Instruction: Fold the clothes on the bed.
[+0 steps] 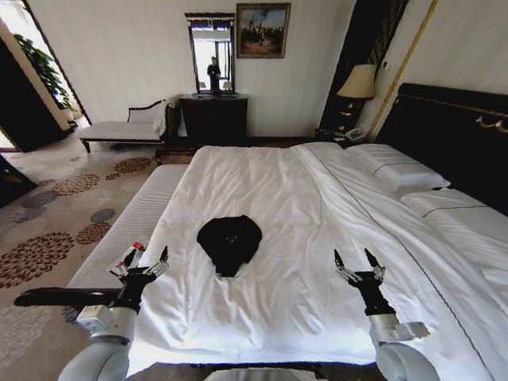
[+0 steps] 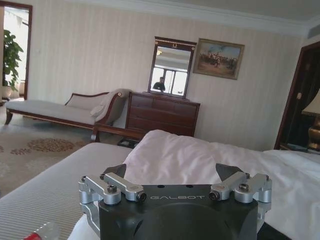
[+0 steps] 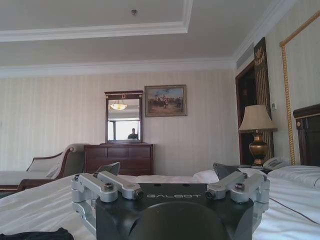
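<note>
Black T-shirt (image 1: pixel 229 242) bunched on white bed (image 1: pixel 302 198); "GALBOT"-marked left gripper (image 1: pixel 144 259) and right gripper (image 1: pixel 357 262) spread.

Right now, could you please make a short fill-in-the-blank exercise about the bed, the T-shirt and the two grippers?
1. The black T-shirt lies on the white ____.
2. The fingers of the left gripper and of the right gripper are both ____.
3. The T-shirt lies ____ the two grippers, touched by neither.
4. The lamp stands beside the dark ____.

Missing words: bed; open; between; headboard
</note>
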Controlling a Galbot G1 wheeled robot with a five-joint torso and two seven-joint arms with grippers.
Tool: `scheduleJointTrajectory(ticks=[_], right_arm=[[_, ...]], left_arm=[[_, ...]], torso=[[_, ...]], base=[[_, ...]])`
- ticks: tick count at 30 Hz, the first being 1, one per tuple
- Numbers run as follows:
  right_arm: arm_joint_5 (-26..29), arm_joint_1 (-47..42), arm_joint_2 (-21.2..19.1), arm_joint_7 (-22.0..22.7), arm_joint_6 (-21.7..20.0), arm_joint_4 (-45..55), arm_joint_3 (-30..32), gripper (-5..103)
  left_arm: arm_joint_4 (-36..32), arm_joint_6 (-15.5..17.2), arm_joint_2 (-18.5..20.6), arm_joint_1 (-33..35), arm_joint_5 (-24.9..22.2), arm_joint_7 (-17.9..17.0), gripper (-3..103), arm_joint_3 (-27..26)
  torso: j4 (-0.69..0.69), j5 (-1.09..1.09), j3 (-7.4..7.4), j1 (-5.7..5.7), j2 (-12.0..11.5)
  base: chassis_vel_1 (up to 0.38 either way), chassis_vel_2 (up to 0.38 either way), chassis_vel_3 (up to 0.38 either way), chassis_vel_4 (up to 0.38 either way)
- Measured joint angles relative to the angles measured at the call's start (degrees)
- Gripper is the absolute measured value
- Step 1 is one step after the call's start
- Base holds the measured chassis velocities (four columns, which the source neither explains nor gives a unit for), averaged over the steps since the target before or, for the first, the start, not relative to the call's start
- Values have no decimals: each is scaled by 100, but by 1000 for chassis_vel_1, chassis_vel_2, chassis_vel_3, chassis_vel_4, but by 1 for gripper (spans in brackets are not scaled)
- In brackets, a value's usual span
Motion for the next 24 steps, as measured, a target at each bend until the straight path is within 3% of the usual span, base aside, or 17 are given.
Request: scheduleJointTrajectory(ticks=[2, 4, 7, 10, 11, 13, 21, 24], right_arm=[[51, -12, -17, 4, 33, -52, 12, 100], [142, -25, -41, 9, 33, -53, 11, 100], [633, -44, -147, 119, 26, -94, -15, 100], [771, -41, -166, 175, 27, -166, -10, 100], [884, -58, -158, 261, 35, -220, 10, 100], [926, -71, -148, 295, 35, -228, 15, 100], [1257, -184, -54, 716, 29, -342, 137, 100], [1278, -179, -59, 766, 29, -348, 144, 100]], left_arm=[[180, 248, 203, -408, -588, -29, 100, 52], [257, 301, 264, -554, -784, -27, 100, 85], [716, 491, 488, -1103, -1663, -20, 100, 248], [923, 656, 557, -1338, -2099, -43, 100, 340], [1163, 874, 605, -1624, -2634, -133, 100, 449], [1256, 947, 616, -1737, -2781, -169, 100, 491], [2854, 1888, 634, -3478, -3983, -507, 100, 1279], [3287, 2049, 569, -3772, -4095, -530, 100, 1490]], torso=[[1, 2, 0, 0, 0], [0, 2, 0, 0, 0], [0, 1, 0, 1, 0], [1, 2, 1, 1, 0], [1, 2, 1, 1, 0], [3, 1, 0, 0, 0], [0, 3, 1, 1, 0], [-1, 2, 1, 1, -1]], base=[[0, 0, 0, 0], [0, 0, 0, 0], [0, 0, 0, 0], [0, 0, 0, 0], [0, 0, 0, 0], [0, 0, 0, 0], [0, 0, 0, 0], [0, 0, 0, 0]])
